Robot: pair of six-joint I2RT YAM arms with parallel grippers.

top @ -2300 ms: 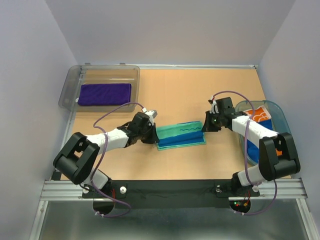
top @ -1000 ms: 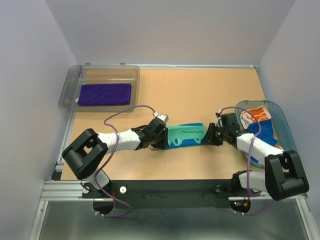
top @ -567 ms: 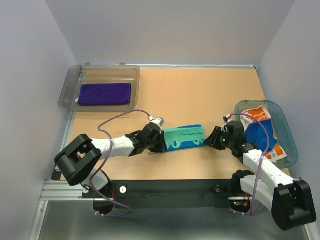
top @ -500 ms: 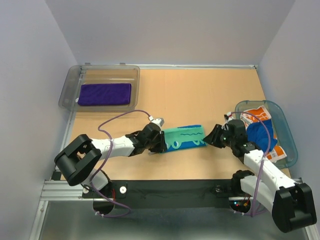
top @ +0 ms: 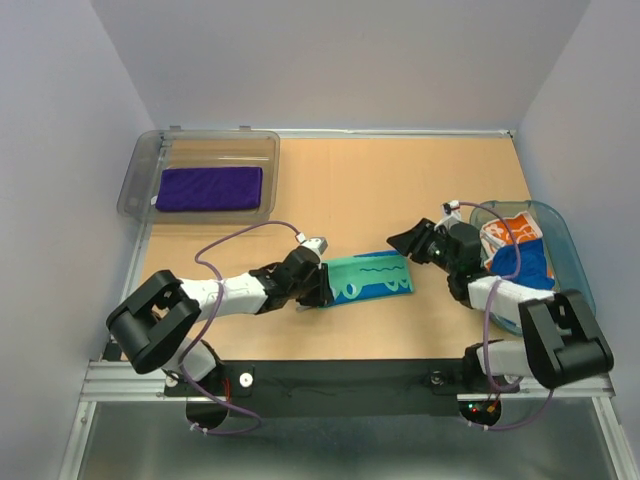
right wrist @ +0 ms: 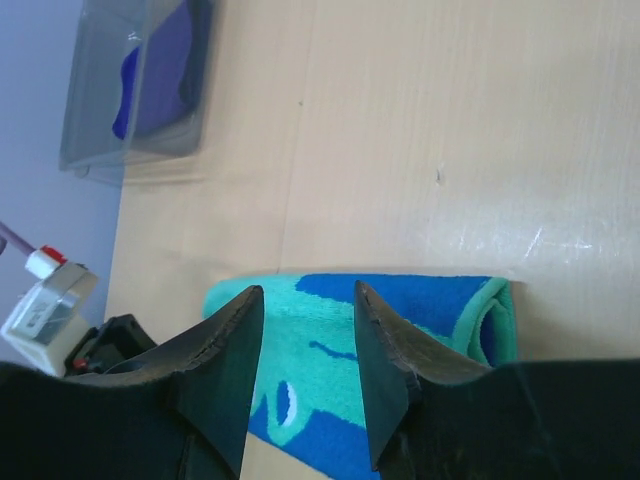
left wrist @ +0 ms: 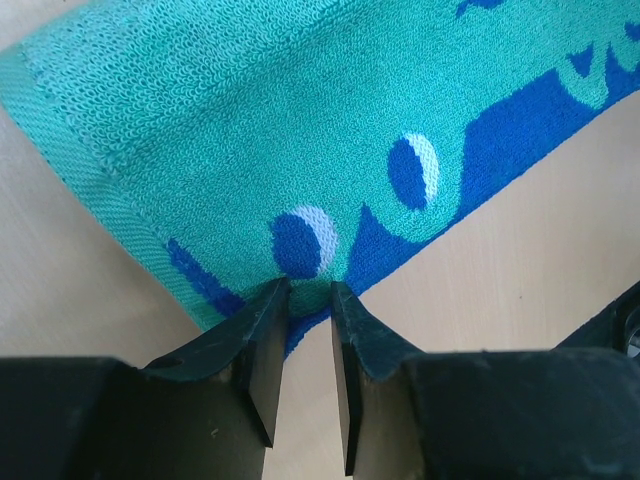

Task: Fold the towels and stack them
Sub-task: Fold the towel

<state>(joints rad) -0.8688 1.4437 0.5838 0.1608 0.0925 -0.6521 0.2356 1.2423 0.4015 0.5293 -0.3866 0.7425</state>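
Observation:
The mint green towel [top: 370, 277] with blue and teal marks lies folded on the table in front of both arms. My left gripper [top: 319, 284] is at its left end, slightly open at the towel's edge [left wrist: 300, 225], which lies between the fingertips [left wrist: 272, 296]. My right gripper [top: 394, 240] hangs open just above the towel's right end [right wrist: 440, 312], holding nothing. The purple towel [top: 208, 188] lies folded in the clear grey bin [top: 135, 180]. A blue towel [top: 520, 262] and a white one with orange prints [top: 512, 230] lie in the teal basket [top: 583, 290].
The grey bin stands at the back left of the table, also seen far off in the right wrist view [right wrist: 100, 150]. The teal basket sits at the right edge, right beside my right arm. Bare wood [top: 400, 180] lies behind the green towel.
My right gripper has let go of the green towel's right end, opened and lifted. The left gripper is letting go of the left end.

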